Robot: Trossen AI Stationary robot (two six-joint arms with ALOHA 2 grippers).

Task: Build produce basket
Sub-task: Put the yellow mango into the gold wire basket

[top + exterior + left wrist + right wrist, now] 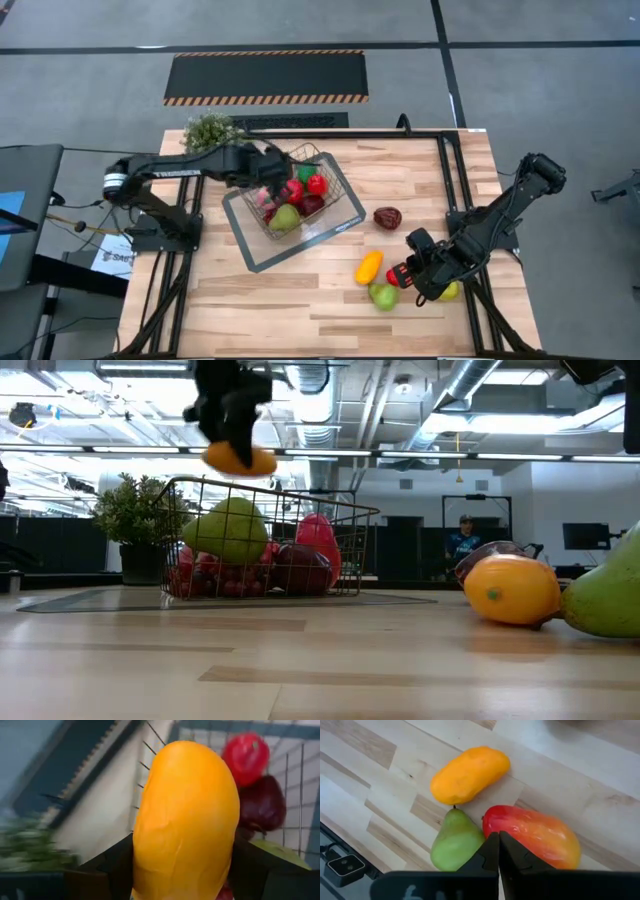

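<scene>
While its orange fruit (pixel 185 820) hides the basket (pixel 340 190), the left gripper (pixel 268 172) clamps it.

The surface (pixel 300 300) is made of pale wood planks with a smooth matt finish. The basket (pixel 345 195) is formed of thin bronze-coloured metal wire on a flat grey tray. The orange mango (pixel 185 820) is seen as smooth, slightly glossy plastic, as is the green pear (pixel 456 842).

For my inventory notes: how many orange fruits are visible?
2. One orange fruit is in the left hand above the basket; the other lies on the table. More may be hidden inside.
</scene>
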